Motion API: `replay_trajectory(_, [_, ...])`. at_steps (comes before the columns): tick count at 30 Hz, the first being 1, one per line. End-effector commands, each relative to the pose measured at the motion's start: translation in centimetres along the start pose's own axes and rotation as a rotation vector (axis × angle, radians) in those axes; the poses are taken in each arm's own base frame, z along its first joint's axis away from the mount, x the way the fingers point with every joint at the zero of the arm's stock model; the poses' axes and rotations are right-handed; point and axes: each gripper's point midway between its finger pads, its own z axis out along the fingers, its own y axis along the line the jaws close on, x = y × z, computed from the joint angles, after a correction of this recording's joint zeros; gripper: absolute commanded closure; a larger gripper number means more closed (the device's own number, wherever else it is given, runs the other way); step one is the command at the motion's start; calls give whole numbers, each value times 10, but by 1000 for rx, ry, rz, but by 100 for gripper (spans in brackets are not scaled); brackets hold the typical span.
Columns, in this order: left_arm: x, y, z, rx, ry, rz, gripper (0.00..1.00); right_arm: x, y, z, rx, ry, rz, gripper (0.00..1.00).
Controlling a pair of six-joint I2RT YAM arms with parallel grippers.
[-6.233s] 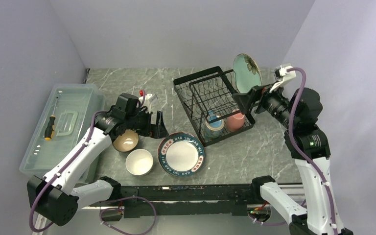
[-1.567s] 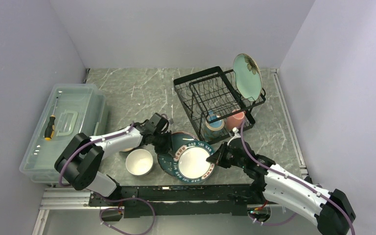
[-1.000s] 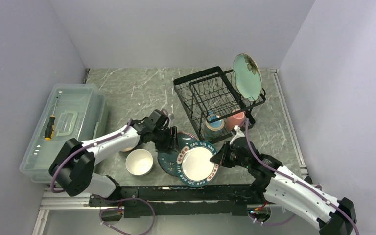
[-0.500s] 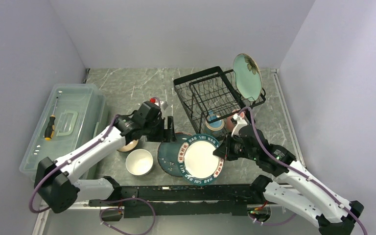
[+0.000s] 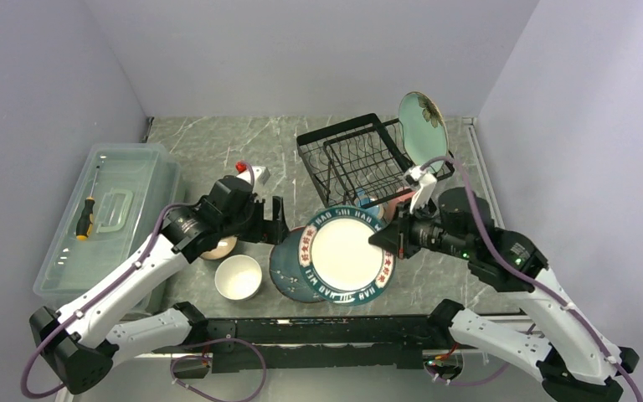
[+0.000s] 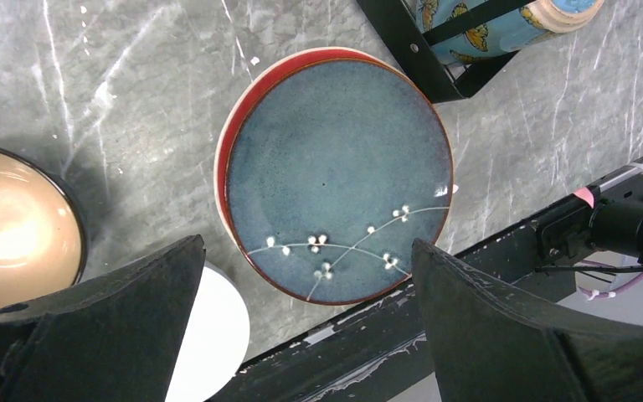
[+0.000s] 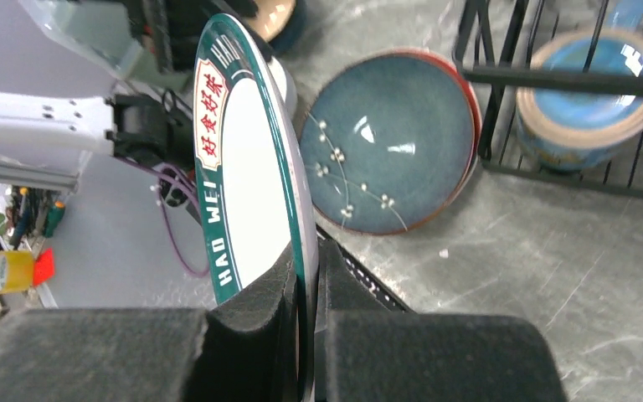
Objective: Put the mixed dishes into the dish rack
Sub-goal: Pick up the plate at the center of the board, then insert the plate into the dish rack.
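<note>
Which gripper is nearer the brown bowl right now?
Left. The left gripper hangs open just beside the brown bowl; the right gripper is farther off, shut on the lettered plate.

1. The back wall [image 5: 318, 50] is plain, of a pale grey-lilac colour.
2. The left wall [image 5: 33, 100] and the right wall [image 5: 586, 126] have the same colour.
3. The table [image 5: 243, 142] has a grey marbled top with white veins.
4. The light is soft and even.

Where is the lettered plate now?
Top view, centre: the lettered plate hangs in the right gripper, clamped at its rim, above the blue plate, near the dish rack.
</note>
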Motion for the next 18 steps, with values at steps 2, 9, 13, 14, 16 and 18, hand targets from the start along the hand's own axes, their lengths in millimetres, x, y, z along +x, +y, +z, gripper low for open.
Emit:
replay_trajectory(2, [-11, 2, -15, 1, -62, 56, 1, -68, 28, -33, -26, -183, -115, 100])
replay_trajectory(9, [-5, 5, -16, 4, -56, 82, 1, -149, 30, -73, 144, -391, -196, 100])
replay_trajectory(13, [-3, 5, -19, 8, -38, 105, 0, -187, 22, -88, 266, -486, -239, 100])
replay_trajectory(14, [-2, 7, -19, 0, -32, 113, 1, -195, 21, -91, 288, -505, -251, 100])
replay_trajectory(16, [-1, 10, -20, -13, -31, 125, 1, -211, 19, -100, 336, -550, -271, 100])
replay_trajectory(18, [2, 11, -18, -13, -28, 130, 1, -222, 17, -105, 377, -573, -296, 100])
